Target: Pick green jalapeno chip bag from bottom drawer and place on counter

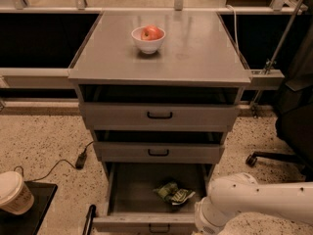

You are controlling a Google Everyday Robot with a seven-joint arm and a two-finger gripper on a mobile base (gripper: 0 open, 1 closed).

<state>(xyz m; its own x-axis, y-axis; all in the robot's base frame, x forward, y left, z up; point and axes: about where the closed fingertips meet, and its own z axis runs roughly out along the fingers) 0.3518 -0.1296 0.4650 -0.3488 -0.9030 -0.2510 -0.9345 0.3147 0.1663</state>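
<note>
The green jalapeno chip bag [172, 192] lies crumpled on the floor of the open bottom drawer [122, 195], right of its middle. The drawer's front with its black handle [159, 227] is at the bottom edge of the view. The grey counter [195, 48] is the cabinet top above. My white arm [249, 204] reaches in from the right, low beside the drawer's right front corner. The gripper itself is below the bottom edge of the view and does not show.
A white bowl [148, 43] with a red apple [152, 32] stands near the counter's middle. The two upper drawers are slightly open. A paper cup [13, 192] sits on a black tray at lower left. A cable [80, 159] lies on the floor. An office chair [293, 126] stands at right.
</note>
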